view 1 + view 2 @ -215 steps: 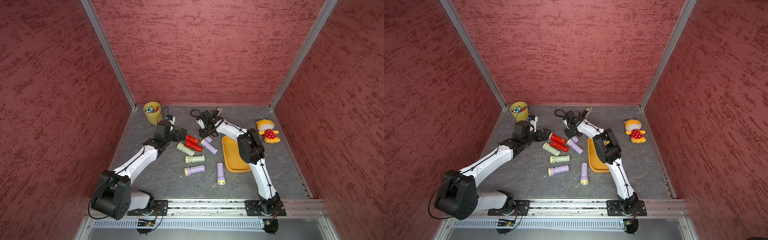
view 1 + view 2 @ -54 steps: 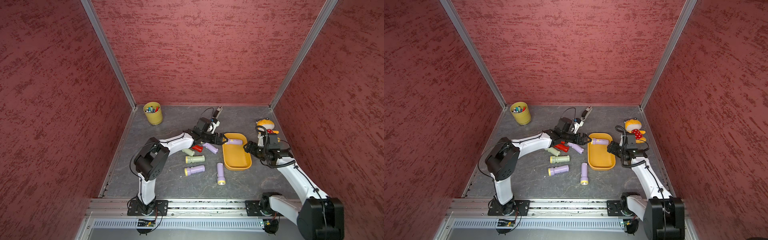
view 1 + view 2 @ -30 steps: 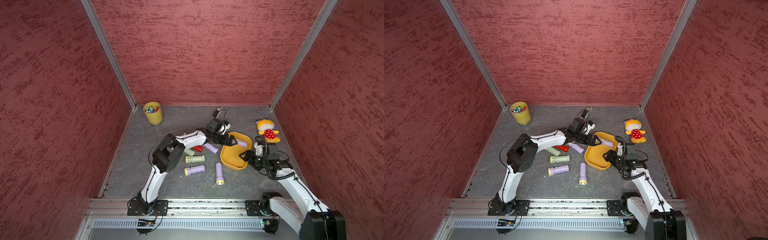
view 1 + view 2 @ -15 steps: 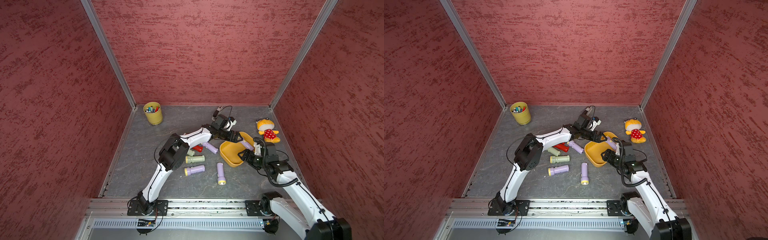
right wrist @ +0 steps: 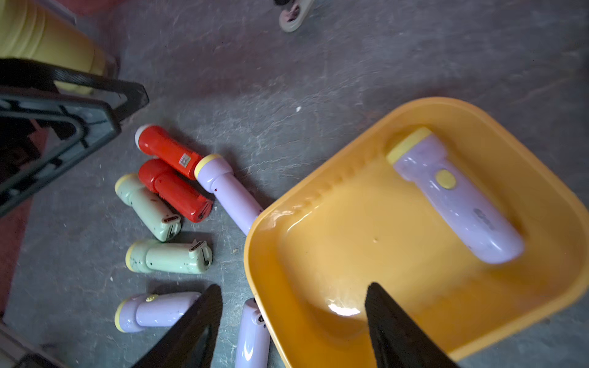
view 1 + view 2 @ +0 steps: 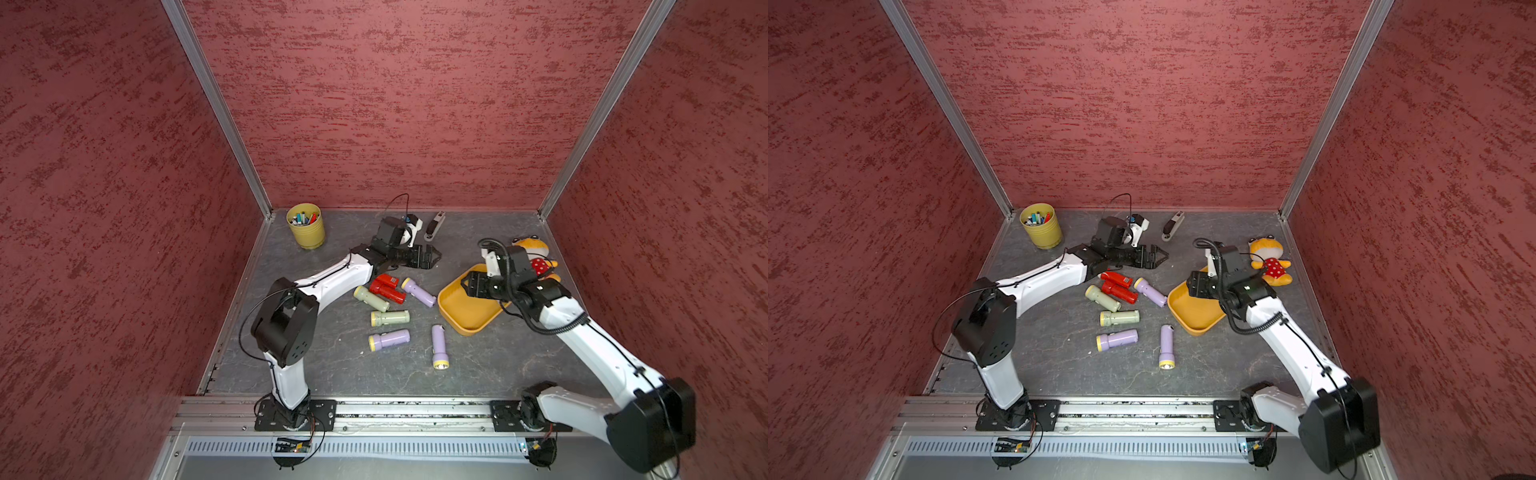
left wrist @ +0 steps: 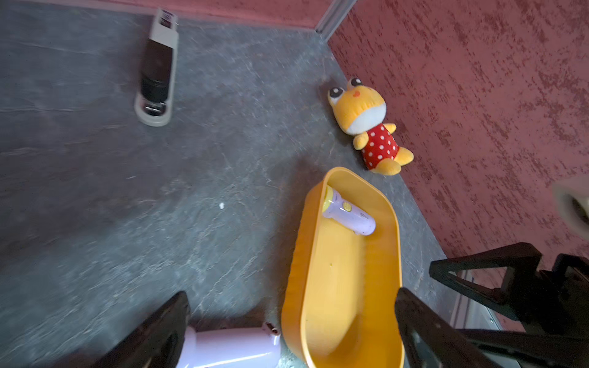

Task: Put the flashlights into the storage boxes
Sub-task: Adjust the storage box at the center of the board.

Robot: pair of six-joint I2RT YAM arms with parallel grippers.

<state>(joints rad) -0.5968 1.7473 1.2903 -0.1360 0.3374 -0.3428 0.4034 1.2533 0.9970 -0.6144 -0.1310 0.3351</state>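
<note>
The orange storage box [image 6: 469, 320] [image 6: 1198, 322] lies slantwise right of centre. One lilac flashlight [image 5: 455, 197] [image 7: 349, 213] lies inside it, hidden under my right arm in both top views. Left of the box lie two red flashlights [image 6: 388, 286], two pale green flashlights [image 6: 390, 318] and three lilac flashlights [image 6: 389, 338] on the floor. My right gripper [image 6: 469, 286] [image 5: 293, 318] is open above the box's left rim, one finger outside and one inside. My left gripper [image 6: 430, 257] [image 7: 290, 318] is open and empty, behind the pile.
A yellow ribbed cup [image 6: 305, 225] of pens stands at the back left. A grey-and-white stapler [image 6: 434, 224] [image 7: 156, 70] lies by the back wall. A plush toy [image 6: 1268, 259] [image 7: 369, 127] lies at the back right, just behind my right wrist.
My left gripper drew back left, away from the box. My right gripper moved toward the back over the box. The box still lies flat and slantwise.
</note>
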